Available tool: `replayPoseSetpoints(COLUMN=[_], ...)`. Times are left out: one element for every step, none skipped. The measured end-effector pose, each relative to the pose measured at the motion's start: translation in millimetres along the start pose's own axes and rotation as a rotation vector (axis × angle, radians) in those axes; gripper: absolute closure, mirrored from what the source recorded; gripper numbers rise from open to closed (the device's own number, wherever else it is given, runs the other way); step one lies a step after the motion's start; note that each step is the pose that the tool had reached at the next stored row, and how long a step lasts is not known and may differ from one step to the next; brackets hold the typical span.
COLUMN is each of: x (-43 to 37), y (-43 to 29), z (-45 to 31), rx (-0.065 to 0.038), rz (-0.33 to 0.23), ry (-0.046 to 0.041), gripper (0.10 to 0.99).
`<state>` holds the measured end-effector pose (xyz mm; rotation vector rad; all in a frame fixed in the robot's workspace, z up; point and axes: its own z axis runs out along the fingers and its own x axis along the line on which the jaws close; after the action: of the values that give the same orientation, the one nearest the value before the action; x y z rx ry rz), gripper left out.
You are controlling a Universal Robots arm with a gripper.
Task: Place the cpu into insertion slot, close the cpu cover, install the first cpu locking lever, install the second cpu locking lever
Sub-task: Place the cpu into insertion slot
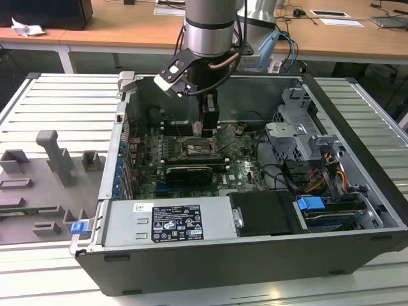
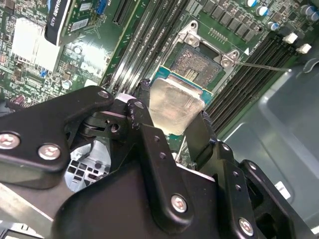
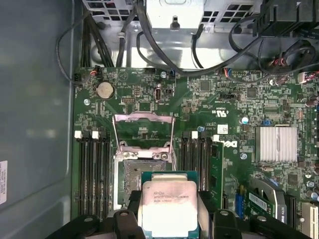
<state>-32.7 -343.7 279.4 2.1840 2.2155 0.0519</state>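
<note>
My gripper (image 2: pixel 173 113) is shut on the cpu (image 2: pixel 172 97), a pale silvery square chip clamped between two black fingers (image 2: pixel 144 119). In the first wrist view the cpu (image 3: pixel 168 199) hangs just above the board and overlaps one edge of the insertion slot (image 3: pixel 139 172), whose dark centre is bare. The cpu cover (image 3: pixel 143 130), a thin metal frame, stands flipped open on the slot's far side. A thin wire locking lever (image 2: pixel 259 65) sticks out beside the insertion slot (image 2: pixel 198 62). In the exterior view the gripper (image 1: pixel 204 124) reaches down inside the case over the insertion slot (image 1: pixel 199 150).
Long black memory slots (image 3: pixel 92 169) flank the socket on both sides. A finned heatsink (image 3: pixel 275 143) and an expansion card (image 1: pixel 188 172) sit on the green motherboard (image 1: pixel 245 162). Drive cages and cables (image 1: pixel 306 146) crowd the exterior view's right; the case wall (image 3: pixel 35 124) is close by.
</note>
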Motion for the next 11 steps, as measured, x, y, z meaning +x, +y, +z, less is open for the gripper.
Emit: replayPoseSetpoints(x=[0.0,0.0,0.0,0.0,0.0,0.1,0.2,0.3,0.3,0.3,0.3], y=[-0.1,-0.2,-0.3,-0.4,-0.9,-1.2,-1.6,-3.2,-4.1,-4.8,-6.2], z=[2.7,4.5,6.6,8.1,11.0,12.9,14.8,18.7,19.9,21.1,23.0], rx=[-0.001,-0.001,-0.002,-0.002,-0.003,-0.003,-0.003,-0.005,-0.006,-0.007,-0.008], rz=[0.0,0.0,0.0,0.0,0.0,0.0,0.0,0.0,-0.001,-0.001,-0.001], ry=[-0.002,-0.0022,-0.0023,-0.0023,-0.0024,-0.0025,-0.0025,-0.0024,-0.0023,-0.0024,-0.0024], gripper=[0.557,0.557,0.557,0.557,0.557,0.557,0.557,0.557,0.557,0.557,0.557])
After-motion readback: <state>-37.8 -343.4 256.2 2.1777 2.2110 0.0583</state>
